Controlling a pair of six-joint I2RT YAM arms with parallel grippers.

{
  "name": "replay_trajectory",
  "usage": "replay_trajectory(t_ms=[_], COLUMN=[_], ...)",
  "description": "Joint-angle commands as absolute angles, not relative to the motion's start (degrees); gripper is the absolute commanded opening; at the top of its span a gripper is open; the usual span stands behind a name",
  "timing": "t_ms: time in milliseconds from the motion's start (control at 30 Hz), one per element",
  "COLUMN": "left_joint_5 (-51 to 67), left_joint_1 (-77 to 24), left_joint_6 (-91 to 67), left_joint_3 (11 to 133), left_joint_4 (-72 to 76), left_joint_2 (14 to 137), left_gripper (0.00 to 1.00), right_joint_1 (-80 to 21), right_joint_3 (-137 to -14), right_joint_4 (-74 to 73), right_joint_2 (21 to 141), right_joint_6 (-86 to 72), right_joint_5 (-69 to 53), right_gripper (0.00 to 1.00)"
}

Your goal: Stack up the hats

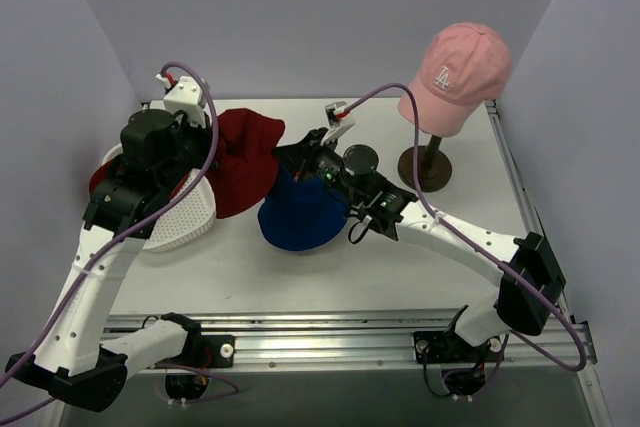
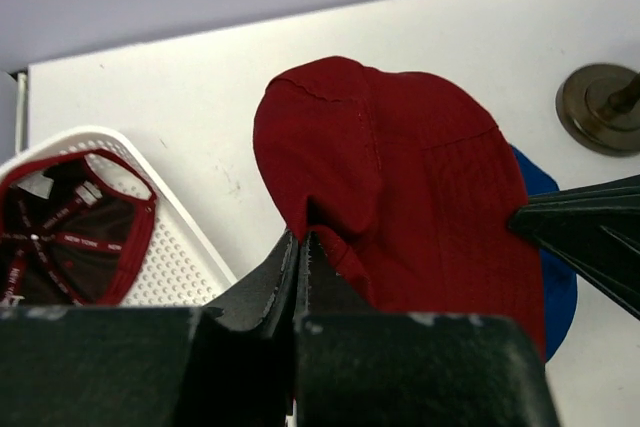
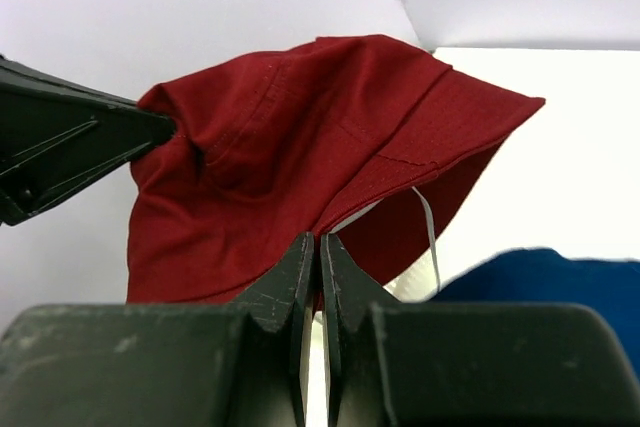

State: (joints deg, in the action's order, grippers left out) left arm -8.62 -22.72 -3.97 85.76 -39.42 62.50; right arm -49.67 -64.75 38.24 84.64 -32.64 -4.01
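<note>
Both grippers hold the dark red bucket hat [image 1: 245, 159] by its brim, stretched between them. My left gripper [image 2: 303, 239] is shut on one edge of the brim, and my right gripper [image 3: 320, 240] is shut on the opposite edge. The hat [image 2: 420, 177] hangs partly over the blue bucket hat [image 1: 300, 215], which sits raised above the table in the middle. A pink cap [image 1: 458, 65] with a white LA logo sits on the wooden stand at the back right. The red cap [image 2: 70, 237] lies upside down in the white mesh basket [image 2: 175, 257] on the left.
The wooden stand's round base [image 1: 425, 167] stands right of the right wrist. The white basket [image 1: 185, 217] sits under the left arm. Grey walls close in the table on both sides and at the back.
</note>
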Motion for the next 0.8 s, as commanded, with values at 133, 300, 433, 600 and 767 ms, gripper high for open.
replay_trajectory(t_ms=[133, 300, 433, 600, 767], left_joint_5=[0.0, 4.3, 9.48, 10.46, 10.64], left_joint_1=[-23.2, -24.61, -26.1, -28.03, -28.12], left_joint_6=[-10.1, -12.48, -14.41, -15.64, -16.43], left_joint_3=[80.95, 77.79, 75.33, 73.04, 71.63], left_joint_4=[-39.56, -35.69, -30.51, -26.02, -23.73], left_joint_2=[65.04, 64.42, 65.3, 64.78, 63.9], left_gripper=[0.02, 0.03, 0.13, 0.18, 0.37], right_joint_1=[-48.25, -46.67, -45.88, -44.47, -42.63], right_joint_3=[-56.26, -50.81, -46.86, -42.63, -36.05], right_joint_4=[39.55, 39.03, 38.58, 39.12, 40.25], right_joint_2=[76.04, 70.85, 66.63, 63.46, 60.03], right_joint_6=[-31.29, -31.11, -31.73, -32.69, -34.63], right_joint_5=[-0.18, -0.18, -0.18, -0.44, -0.44], right_gripper=[0.0, 0.0, 0.0, 0.0, 0.0])
